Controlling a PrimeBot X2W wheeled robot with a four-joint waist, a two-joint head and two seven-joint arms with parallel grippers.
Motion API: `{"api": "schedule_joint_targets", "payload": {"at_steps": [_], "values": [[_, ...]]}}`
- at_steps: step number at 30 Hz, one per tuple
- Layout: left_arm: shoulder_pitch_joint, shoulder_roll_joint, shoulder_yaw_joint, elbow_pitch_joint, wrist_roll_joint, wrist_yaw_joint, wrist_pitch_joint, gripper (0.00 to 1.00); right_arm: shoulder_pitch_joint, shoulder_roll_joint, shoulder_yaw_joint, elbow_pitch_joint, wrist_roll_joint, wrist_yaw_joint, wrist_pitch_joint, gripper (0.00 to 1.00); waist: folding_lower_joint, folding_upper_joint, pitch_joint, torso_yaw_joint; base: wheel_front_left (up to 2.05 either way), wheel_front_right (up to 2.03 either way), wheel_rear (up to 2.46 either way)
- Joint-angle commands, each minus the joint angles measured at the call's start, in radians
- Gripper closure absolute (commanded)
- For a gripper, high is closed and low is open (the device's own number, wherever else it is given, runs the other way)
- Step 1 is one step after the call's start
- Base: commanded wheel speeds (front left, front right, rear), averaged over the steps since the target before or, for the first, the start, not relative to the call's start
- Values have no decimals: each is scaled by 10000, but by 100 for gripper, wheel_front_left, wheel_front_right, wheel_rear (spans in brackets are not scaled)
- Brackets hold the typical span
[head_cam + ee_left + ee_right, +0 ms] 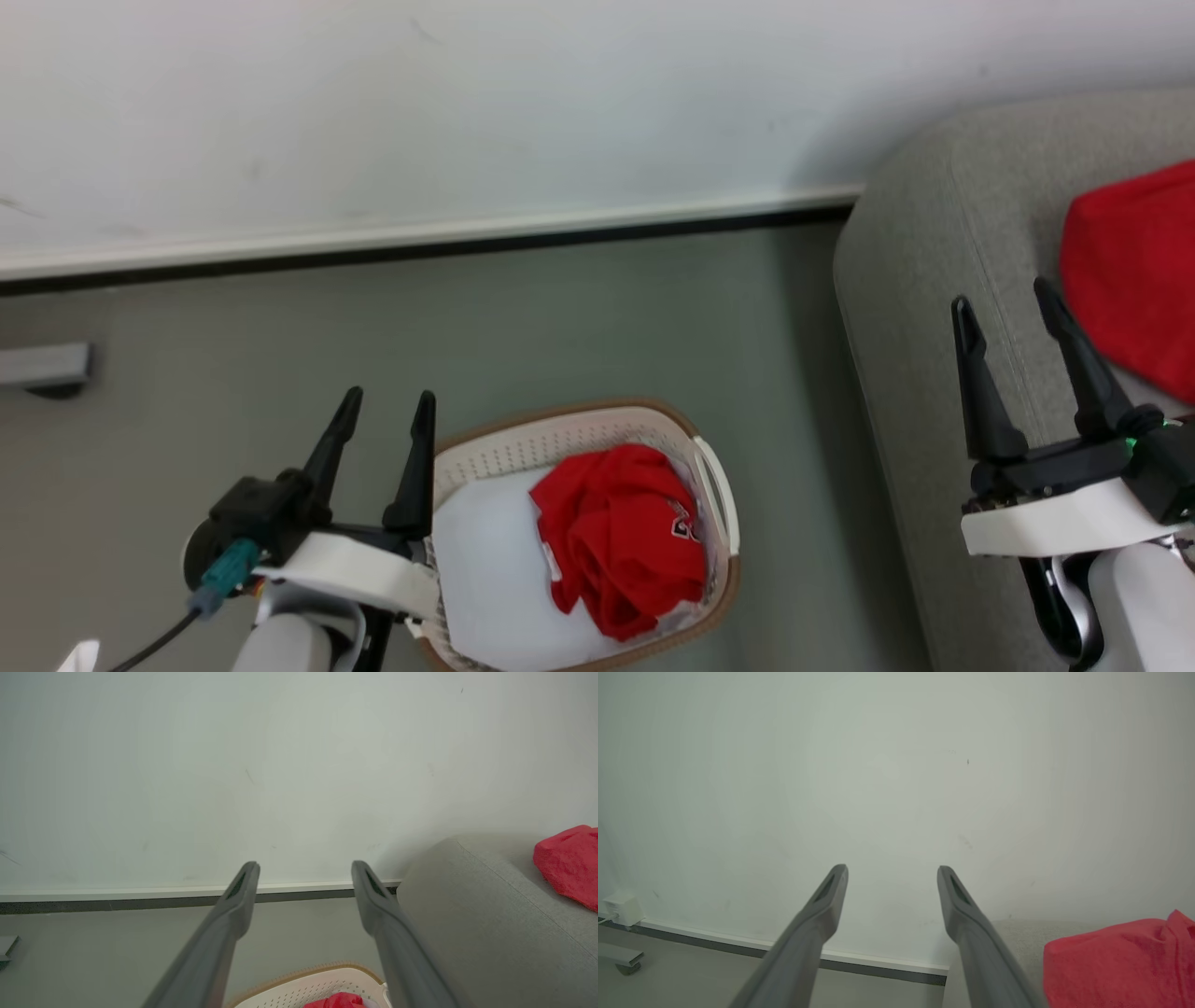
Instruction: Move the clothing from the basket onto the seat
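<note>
Left gripper (389,395): fingers spread apart with nothing between them; it hangs above the floor just beside the left rim of the basket, tips pointing toward the wall
Right gripper (1003,294): fingers spread apart and empty; it hangs over the sofa's edge, just beside the red garment lying there, with no contact that can be made out
Basket (560,417): white with a brown rim, standing on the floor between the two arms, near the sofa with a strip of floor between them
Red bundle (616,537): crumpled clothing inside the basket, bunched toward its right wall, some lettering showing on its right side
White pad (485,560): flat in the bottom of the basket, its left part bare, the red bundle lying partly over it
Red garment (1134,271): on the sofa at the right edge of the head view, cut off by the frame
Sofa (934,280): light grey, its rounded corner close to the wall
Wall (467,112): pale, with a white skirting board (420,231) along the grey floor (560,317)
</note>
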Motion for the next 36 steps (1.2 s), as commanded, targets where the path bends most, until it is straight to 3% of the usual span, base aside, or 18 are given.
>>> {"api": "schedule_joint_targets", "payload": {"at_steps": [1, 9, 26, 36], "values": [[-153, 136, -25, 154, 111, -24, -5, 0, -171, 27, -23, -78, 5, -22, -29, 0, -2, -1, 491, -322, 0, 0, 0], [-1550, 473, -860, 1731, -287, -72, 269, 0, -811, 176, -347, -450, -71, -22, -17, 0, -2, -1, 1511, -701, 0, 0, 0], [-4681, 1355, -3683, 5995, -1428, -67, 1468, 0, -1925, 557, -680, -1256, -150, -22, -14, 0, -2, -1, 3841, -1557, 0, 0, 0], [-6025, 1977, -5492, 7364, -3115, -67, 2286, 0, -2233, 887, -611, -1511, 0, -22, -14, 0, -2, -1, 5168, -2281, 0, 0, 0]]}}
